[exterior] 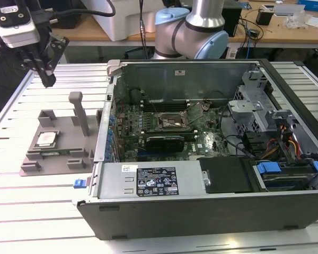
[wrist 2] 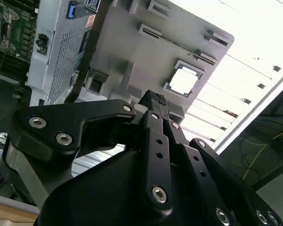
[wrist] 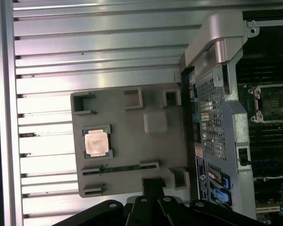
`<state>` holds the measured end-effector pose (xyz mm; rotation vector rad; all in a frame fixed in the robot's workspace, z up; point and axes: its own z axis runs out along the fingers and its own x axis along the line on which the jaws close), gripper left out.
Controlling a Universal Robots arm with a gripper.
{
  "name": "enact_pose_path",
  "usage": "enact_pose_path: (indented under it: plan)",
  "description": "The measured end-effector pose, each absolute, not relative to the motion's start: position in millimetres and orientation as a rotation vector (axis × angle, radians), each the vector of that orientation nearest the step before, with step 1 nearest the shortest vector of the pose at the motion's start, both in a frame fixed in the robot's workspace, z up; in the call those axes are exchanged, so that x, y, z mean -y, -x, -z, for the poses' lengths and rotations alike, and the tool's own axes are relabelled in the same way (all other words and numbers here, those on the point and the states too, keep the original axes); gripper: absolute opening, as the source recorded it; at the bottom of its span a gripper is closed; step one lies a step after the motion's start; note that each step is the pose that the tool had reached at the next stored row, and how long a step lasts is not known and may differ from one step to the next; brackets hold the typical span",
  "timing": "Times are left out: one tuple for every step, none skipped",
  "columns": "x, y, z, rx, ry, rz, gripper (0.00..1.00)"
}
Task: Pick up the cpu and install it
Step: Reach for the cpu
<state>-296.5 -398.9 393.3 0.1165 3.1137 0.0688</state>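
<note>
The cpu (exterior: 45, 139) lies flat, silver face up, below the pincer (exterior: 48, 79) and well apart from it. The slatted counter (exterior: 21, 211) carries an open computer case (exterior: 201, 211). At the exterior view's left of the case is a gray holder tray (exterior: 63, 123), and the chip sits in a square recess of that tray. The pincer hangs above the tray's middle, fingers clenched together on nothing.

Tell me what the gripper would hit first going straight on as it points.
The gripper would likely meet the gray fixture plate near its middle, missing the cpu; depth is unclear.
</note>
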Motion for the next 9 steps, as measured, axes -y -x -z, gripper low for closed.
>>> enact_pose_path:
  plan:
    - [398.8,299.1,-393.3,-3.114,-0.117,-0.069,0.11]
    - [398.9,303.8,-393.3,-3.114,-0.117,-0.069,0.11]
    - [398.8,308.6,-393.3,-3.114,-0.117,-0.069,0.11]
    - [398.8,312.7,-393.3,-3.114,-0.117,-0.069,0.11]
    - [398.9,317.0,-393.3,-3.114,-0.117,-0.069,0.11]
    - [398.9,320.5,-393.3,-3.114,-0.117,-0.069,0.11]
    - [398.9,322.2,-393.3,-3.114,-0.117,-0.069,0.11]
    - [398.8,323.8,-393.3,-3.114,-0.117,-0.069,0.11]
    - [398.9,326.3,-393.3,-3.114,-0.117,-0.069,0.11]
